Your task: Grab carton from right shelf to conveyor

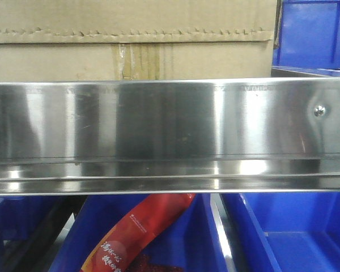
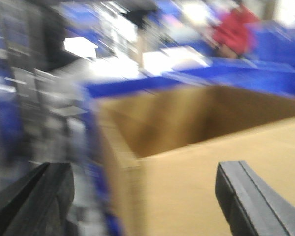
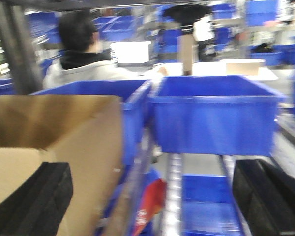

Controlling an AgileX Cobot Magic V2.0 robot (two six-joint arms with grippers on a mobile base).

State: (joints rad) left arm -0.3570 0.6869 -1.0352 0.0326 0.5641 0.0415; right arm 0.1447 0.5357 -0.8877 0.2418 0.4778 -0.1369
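The carton (image 1: pixel 130 34) is a plain brown box with a serrated flap edge and a taped centre seam. It stands on the right shelf behind the shelf's shiny steel front rail (image 1: pixel 170 130). Neither gripper shows in the front view. In the blurred left wrist view, my left gripper (image 2: pixel 143 189) is open, its black fingers (image 2: pixel 246 196) wide apart on either side of the carton's (image 2: pixel 201 191) near left corner. My right gripper (image 3: pixel 150 184) is open too. The carton's (image 3: pixel 83 142) right side lies just inside its left finger (image 3: pixel 39 196). The conveyor is out of view.
A blue bin (image 3: pixel 214 115) sits right of the carton on the same shelf level, also seen in the front view as a blue bin (image 1: pixel 314 34). Lower blue bins (image 1: pixel 294 232) hold a red packet (image 1: pixel 141 232). A person (image 3: pixel 81 54) stands behind the shelf.
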